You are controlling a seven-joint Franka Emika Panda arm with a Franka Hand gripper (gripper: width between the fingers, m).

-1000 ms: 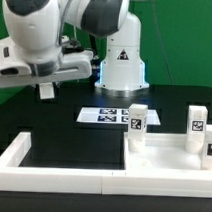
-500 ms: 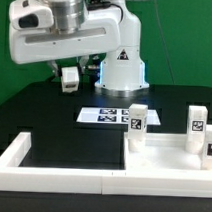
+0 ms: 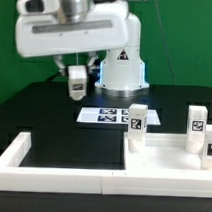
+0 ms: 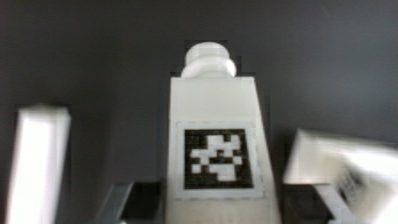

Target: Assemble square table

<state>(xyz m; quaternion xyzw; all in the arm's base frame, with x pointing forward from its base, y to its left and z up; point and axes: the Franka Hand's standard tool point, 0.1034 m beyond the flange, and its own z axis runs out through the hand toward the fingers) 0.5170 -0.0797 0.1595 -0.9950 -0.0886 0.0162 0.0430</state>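
Arm raised, end effector pointing down, clamped on a leg

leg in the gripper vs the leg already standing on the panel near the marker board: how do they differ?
The held leg hangs in the air between the gripper fingers, above the black table; the mounted leg stands upright on the square panel.
The held leg is behind the marker board; the mounted leg is in front of it.
The wrist view shows a peg on the held leg's tip; no peg shows on the mounted leg.
Both are white tagged blocks.
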